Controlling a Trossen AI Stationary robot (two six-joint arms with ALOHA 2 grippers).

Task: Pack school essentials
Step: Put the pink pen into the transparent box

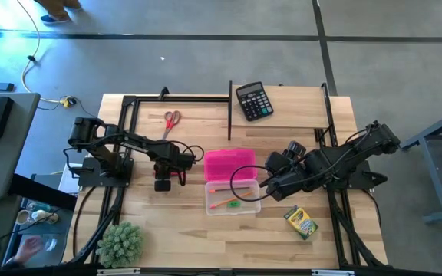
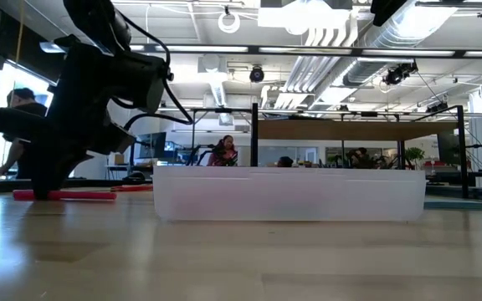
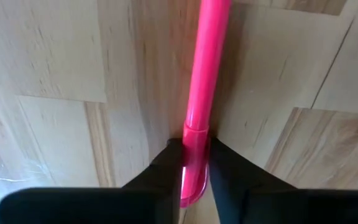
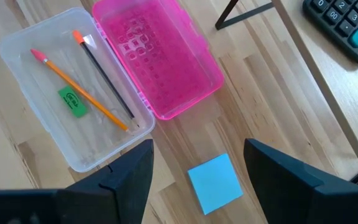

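My left gripper [image 1: 163, 175] [image 3: 194, 149] points down at the table left of the pencil box and is shut on the pink pen [image 3: 205, 74] [image 2: 65, 195]. My right gripper [image 1: 269, 182] [image 4: 199, 149] hovers open right of the box, above the light-blue square [image 4: 215, 183], touching nothing. The clear box tray [image 1: 232, 198] [image 4: 17, 56] holds two pencils [image 4: 86, 87] and a green piece [image 4: 72, 101]; its pink lid [image 1: 230, 163] lies open on the far side. Red-handled scissors [image 1: 172, 120] lie far left. The crayon box [image 1: 301, 222] lies near right. My left gripper pinches the pink pen between its two fingers [image 3: 166, 168] at the capped end [image 3: 197, 134], coming from above and pointing down. The fingers lie across the pen. In the low view the pen lies level on the table top.
A black calculator [image 1: 253, 100] sits at the far edge. A fuzzy green plant ball [image 1: 120, 242] stands at the near left corner. A black frame [image 1: 229, 107] stands across the far part of the table. Bare wood shows between the box and the near edge.
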